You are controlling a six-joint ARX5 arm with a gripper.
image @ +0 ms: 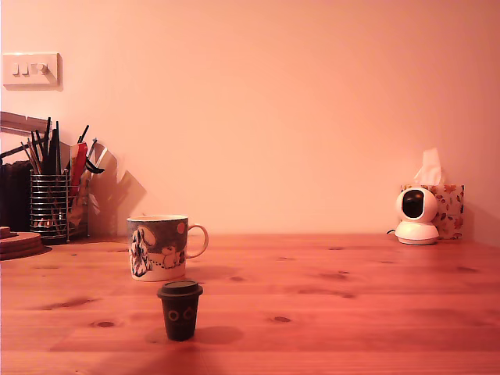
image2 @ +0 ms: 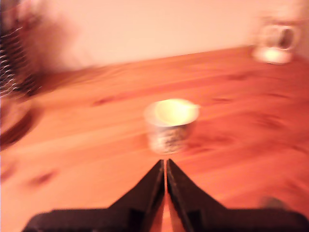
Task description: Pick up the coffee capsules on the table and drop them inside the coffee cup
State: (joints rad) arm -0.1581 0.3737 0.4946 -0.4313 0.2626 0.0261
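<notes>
Exterior view: one dark capsule (image: pixel 180 309) stands on the wooden table (image: pixel 351 312), wide rim up, two round marks on its side, just in front of the coffee cup (image: pixel 158 247) & apart from it. Cup upright, handle toward the exterior view's right, pale inside. No blue capsule visible in either view, and no arm in the exterior view. Wrist view is blurred w/ motion; the gripper (image2: pixel 165 166) shows its two dark fingers pressed together at the tips, nothing between them, pointed at the cup. The capsule itself is seen from the wrist cam only as a dark blur at the lower right, partly behind the gripper. Handling, as a guess: small, light, stiff-walled pod, smooth and tapered, so it could slip or tip if nudged. Best hold looks like across the body just under the rim, where the flare would stop it sliding down out of the pinch; jaws must spread first. Cup mouth is much wider than the pod, so the drop should be forgiving. Utensil holder (image: pixel 48 205), tissue box (image: pixel 449 205) & small camera (image: pixel 416 217) stand well clear.
</notes>
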